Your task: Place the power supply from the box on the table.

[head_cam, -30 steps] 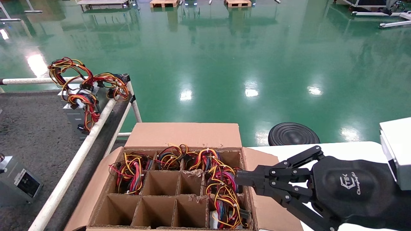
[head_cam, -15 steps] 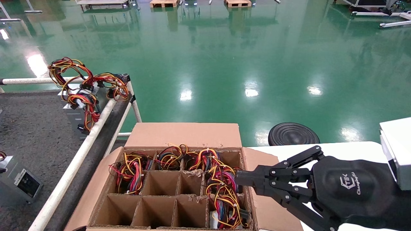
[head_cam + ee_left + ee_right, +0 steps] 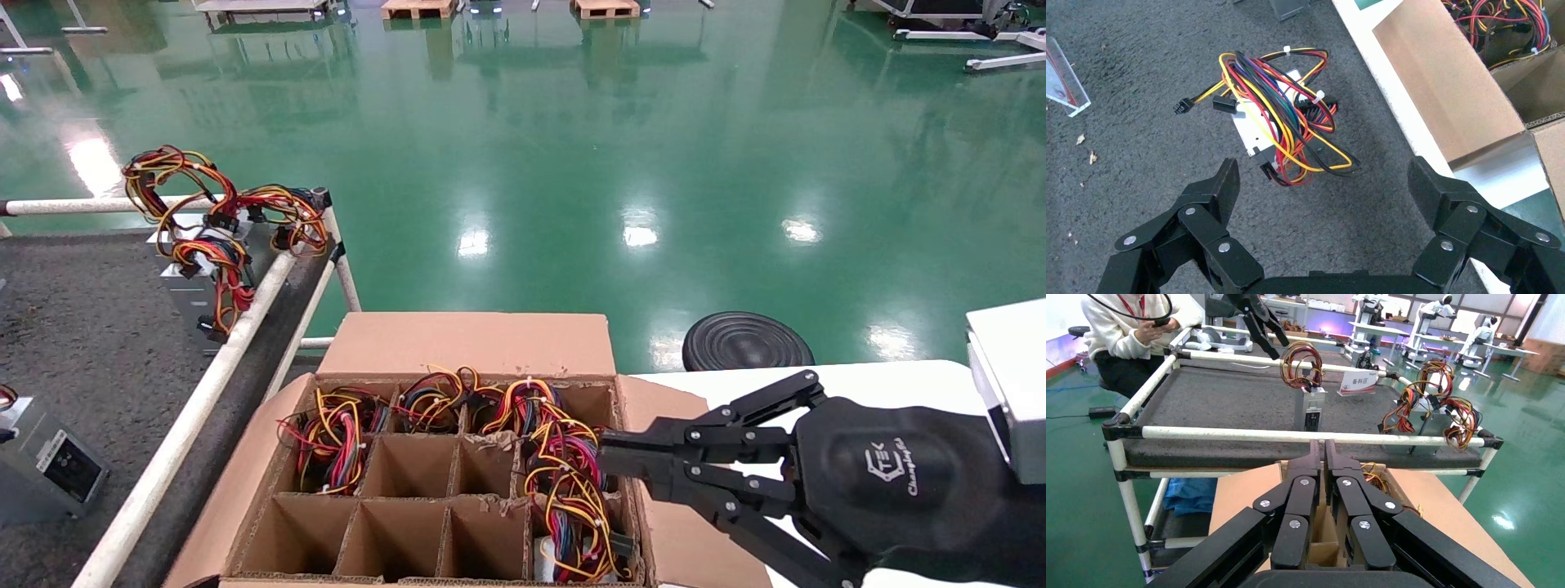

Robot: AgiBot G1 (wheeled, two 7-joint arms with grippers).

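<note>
In the left wrist view, a silver-grey power supply point(image 3: 1251, 131) with red, yellow and black wires bundled on top stands on the dark speckled table point(image 3: 1138, 159). My left gripper point(image 3: 1322, 179) hangs open just above and short of it, touching nothing. The head view shows that unit point(image 3: 51, 467) at the table's point(image 3: 82, 327) near left edge, while the left gripper itself is out of that view. The brown box point(image 3: 474, 343) holds more wired units in its divider cells. My right gripper point(image 3: 606, 457) is shut and empty over the box's right side, also seen as the right gripper point(image 3: 1321, 447) in its own wrist view.
Two more wired power supplies point(image 3: 208, 261) stand at the table's far corner by the white tube rail point(image 3: 188, 425). A black round stool point(image 3: 748, 341) sits beyond the white tabletop point(image 3: 899, 376). A person point(image 3: 1131, 331) crouches by the table's left end in the right wrist view.
The power supply at the table's near left has stayed in the same place in the head view. The right gripper has hardly moved.
</note>
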